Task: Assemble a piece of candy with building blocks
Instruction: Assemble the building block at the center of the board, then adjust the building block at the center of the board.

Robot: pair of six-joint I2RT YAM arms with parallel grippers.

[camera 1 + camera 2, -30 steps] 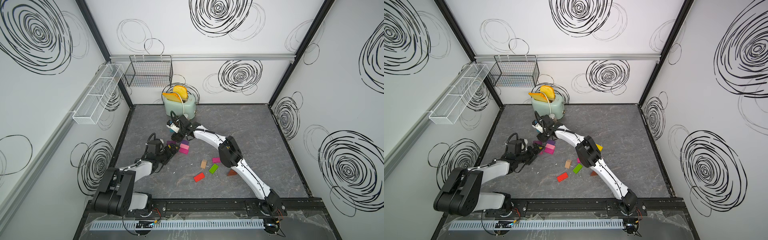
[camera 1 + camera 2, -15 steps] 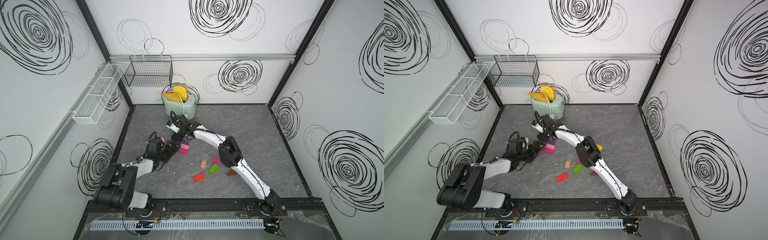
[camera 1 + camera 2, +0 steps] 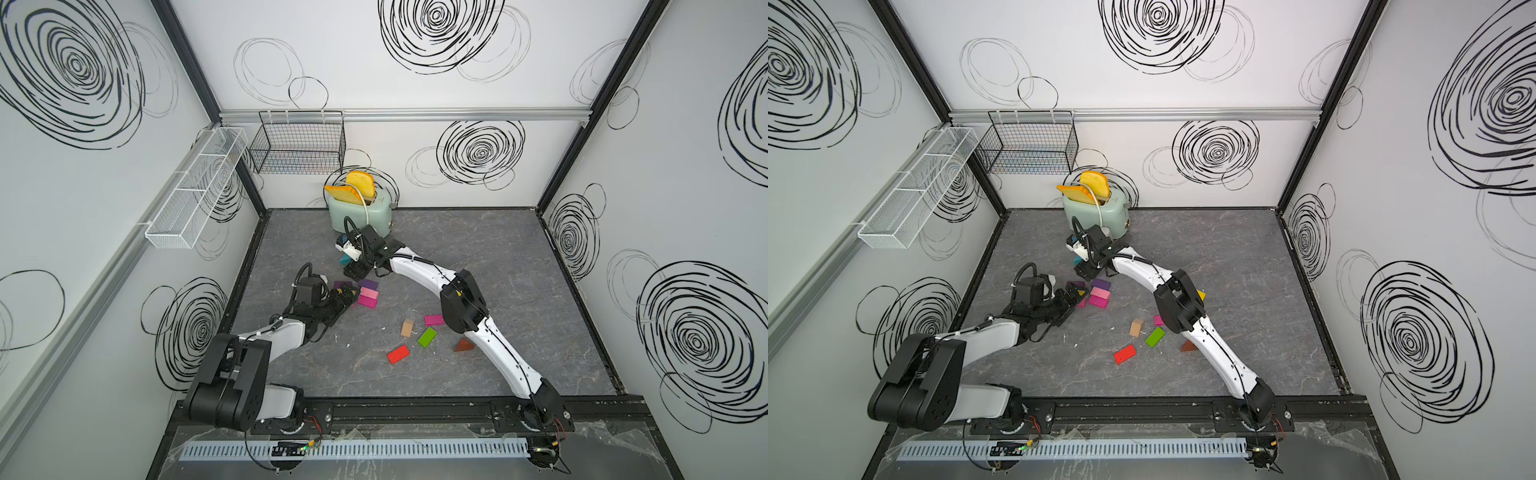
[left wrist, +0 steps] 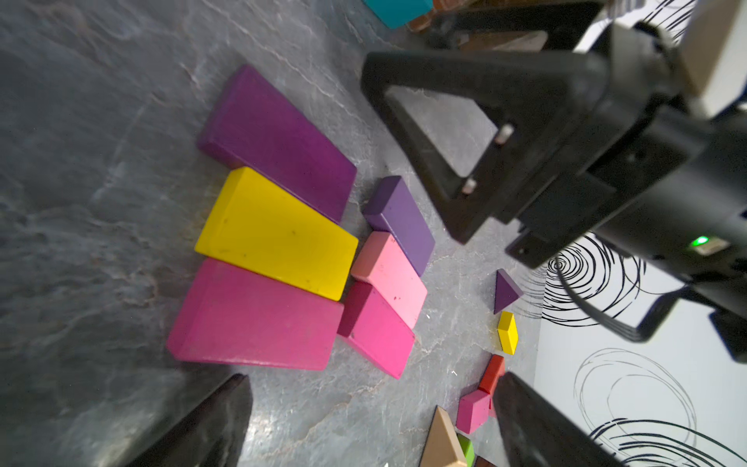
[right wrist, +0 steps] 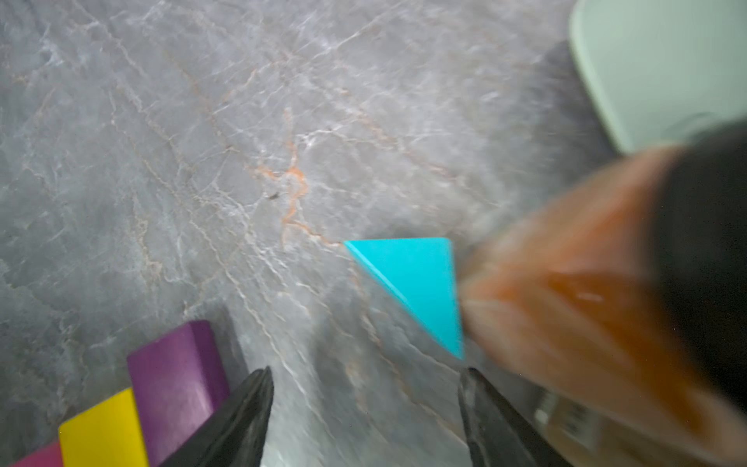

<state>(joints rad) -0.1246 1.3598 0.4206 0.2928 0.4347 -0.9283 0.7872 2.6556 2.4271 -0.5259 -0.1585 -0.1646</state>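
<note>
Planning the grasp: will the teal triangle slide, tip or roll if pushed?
The teal triangle appears to lie flat on the table, so it probably slides rather than rolls or tips. Its painted face looks glossy, perhaps slippery. Its slanted side might slip out of a pinch.

Grey marbled tabletop (image 3: 498, 257) carries scattered blocks (image 3: 398, 354) and toaster (image 3: 379, 212).
</note>
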